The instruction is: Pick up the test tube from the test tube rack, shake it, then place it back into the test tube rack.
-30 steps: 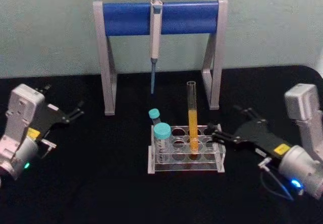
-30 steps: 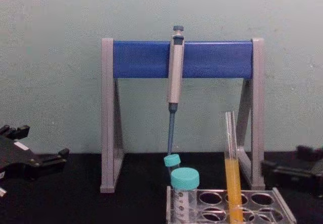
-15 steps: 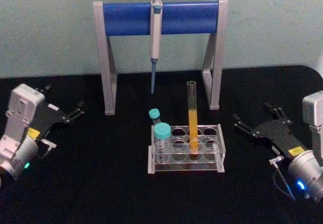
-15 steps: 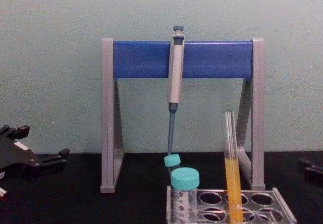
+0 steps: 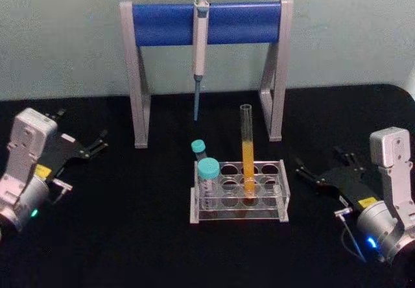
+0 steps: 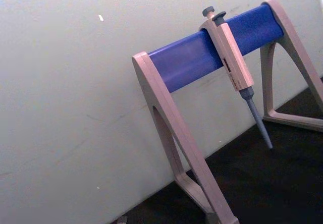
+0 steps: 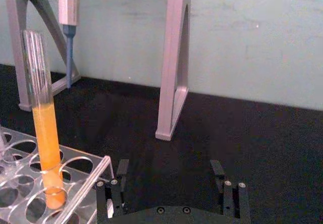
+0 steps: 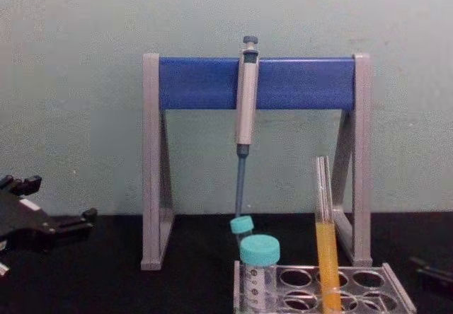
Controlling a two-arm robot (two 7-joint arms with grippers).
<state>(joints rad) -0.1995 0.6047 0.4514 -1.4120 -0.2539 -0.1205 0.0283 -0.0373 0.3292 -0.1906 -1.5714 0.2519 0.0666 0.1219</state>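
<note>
- Landmark: test tube rack [image 5: 238,200] on the black table [image 5: 130,236], roughly centred in front of the robot.
- Test tube [image 5: 247,152] stands upright in a middle hole of the rack, nearer its right end; the lower half holds orange-yellow liquid, the top is open. Nothing grips it.
- Two teal-capped vials sit at the rack's left end: the larger vial [image 5: 208,181] in the near row, the smaller vial [image 5: 199,149] just behind it.
- Right gripper [image 5: 324,170] is right of the rack, near it but apart, low over the table and pointing toward the rack. In the right wrist view its fingers [image 7: 119,176] are spread with bare table between them; jaws apart, holding nothing.
- Left gripper [image 5: 97,145] is well to the left of the rack, parked low over the table and pointing toward the stand's left leg. Its finger tips read as widely parted; jaws apart, empty.
- Behind the rack: grey stand [image 5: 139,93] with a blue crossbar [image 5: 207,23], legs either side of the rack's line.
- Pipette [image 5: 200,48] hangs from the crossbar's middle, tip down, behind and above the rack's left end.
- Pale green wall [image 5: 65,41] is behind the stand.
</note>
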